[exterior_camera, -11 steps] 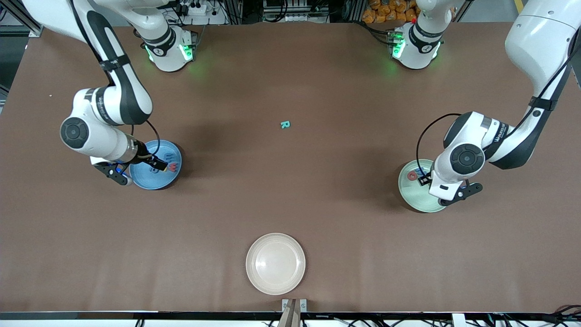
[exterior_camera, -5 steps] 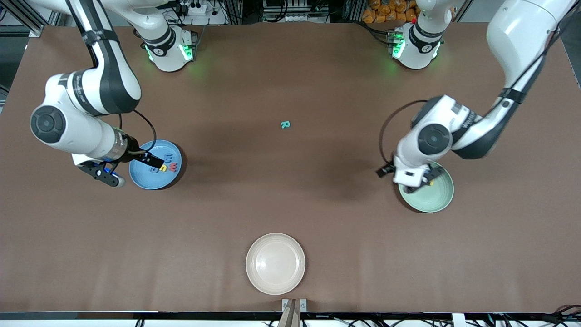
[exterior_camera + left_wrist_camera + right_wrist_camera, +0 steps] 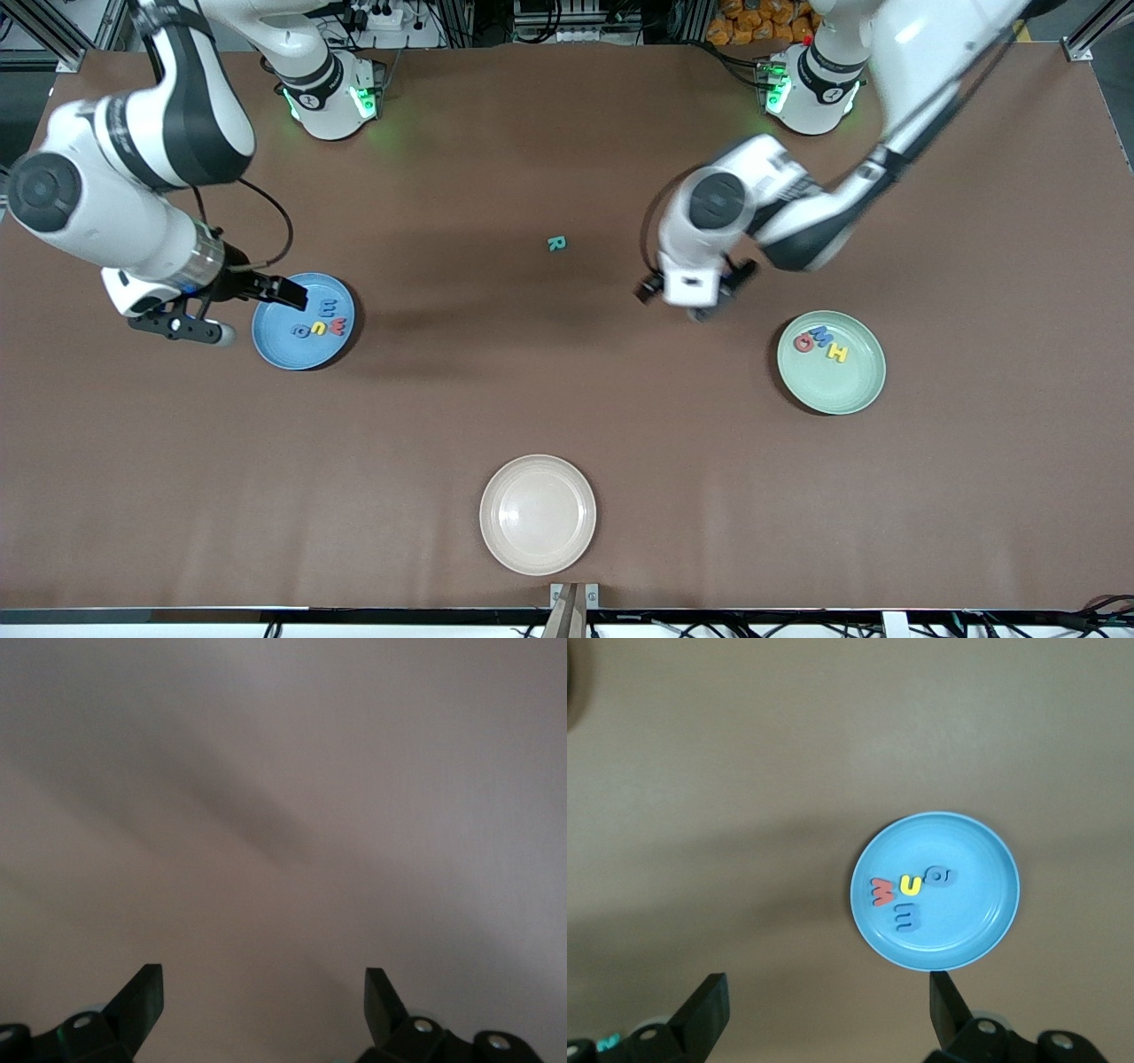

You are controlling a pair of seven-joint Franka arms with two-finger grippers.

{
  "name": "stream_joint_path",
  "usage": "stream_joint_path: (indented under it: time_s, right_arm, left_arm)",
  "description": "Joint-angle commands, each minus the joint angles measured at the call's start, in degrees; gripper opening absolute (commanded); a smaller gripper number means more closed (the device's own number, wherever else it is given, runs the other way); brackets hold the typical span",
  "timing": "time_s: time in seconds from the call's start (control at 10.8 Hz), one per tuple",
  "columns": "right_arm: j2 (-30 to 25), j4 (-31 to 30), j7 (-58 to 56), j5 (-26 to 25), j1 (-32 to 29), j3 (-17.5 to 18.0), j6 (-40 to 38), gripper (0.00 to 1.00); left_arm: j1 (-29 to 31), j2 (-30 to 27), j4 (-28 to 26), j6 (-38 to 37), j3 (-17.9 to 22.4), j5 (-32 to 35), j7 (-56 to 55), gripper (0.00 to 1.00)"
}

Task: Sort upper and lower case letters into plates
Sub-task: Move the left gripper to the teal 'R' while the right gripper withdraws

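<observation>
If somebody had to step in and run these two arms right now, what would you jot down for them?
Left gripper: open, empty, up over bare table between the teal R and the mint plate.
Right gripper: open, empty, over the edge of the blue plate.
Done: four letters lie in the blue plate, three letters in the mint plate.
Left: the teal R lies alone mid-table. The cream plate holds nothing.

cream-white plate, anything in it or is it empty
Empty. In the front view the cream-white plate shows only its bare inside. The toy letters lie in the blue plate and the mint green plate; a teal R lies on the table.
</observation>
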Motion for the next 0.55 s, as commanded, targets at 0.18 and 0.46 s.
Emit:
stream_joint_path:
  time_s: [0.18, 0.46]
  right_arm:
    - [-1.01, 5.53, -3.98, -2.44, -0.42, 1.18, -4.19, 1.0]
    - [-1.27, 8.43, -5.73, -3.07, -1.99, 3.2, -6.64, 1.0]
  left_arm:
    - [-14.28, 2.34, 2.08, 4.42, 3.35, -0.99, -12.99, 1.0]
    - [-26.03, 5.41, 0.5, 17.59, 12.2, 2.77, -24.23, 1.0]
